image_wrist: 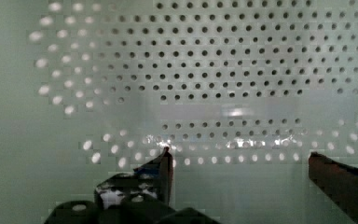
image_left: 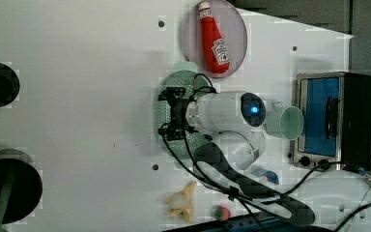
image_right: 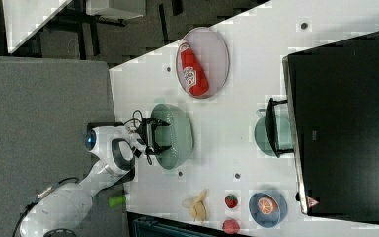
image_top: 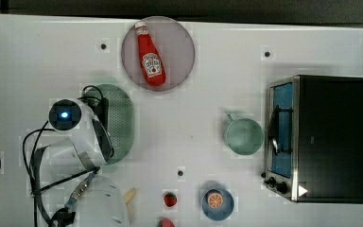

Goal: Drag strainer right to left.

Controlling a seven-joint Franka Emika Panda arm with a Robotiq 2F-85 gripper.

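The strainer (image_top: 123, 120) is a pale mint-green oval colander with a dotted inside, lying left of centre in the top view, below the plate. My arm's white wrist covers the strainer's left half in that view. My gripper (image_wrist: 240, 163) is open, its two dark fingers (image_wrist: 164, 169) spread wide just above the perforated inside (image_wrist: 242, 70). In the left view the gripper (image_left: 166, 113) sits over the strainer (image_left: 186, 79). In the right view the gripper (image_right: 158, 136) reaches into the strainer (image_right: 180, 133) from the right view's left.
A ketchup bottle (image_top: 150, 54) lies on a grey plate (image_top: 179, 42) just above the strainer. A green mug (image_top: 244, 136) stands beside a toaster oven (image_top: 319, 138) at the top view's right. A blue bowl (image_top: 217, 203), strawberries (image_top: 170, 199) and a banana (image_top: 130, 195) lie along the bottom edge.
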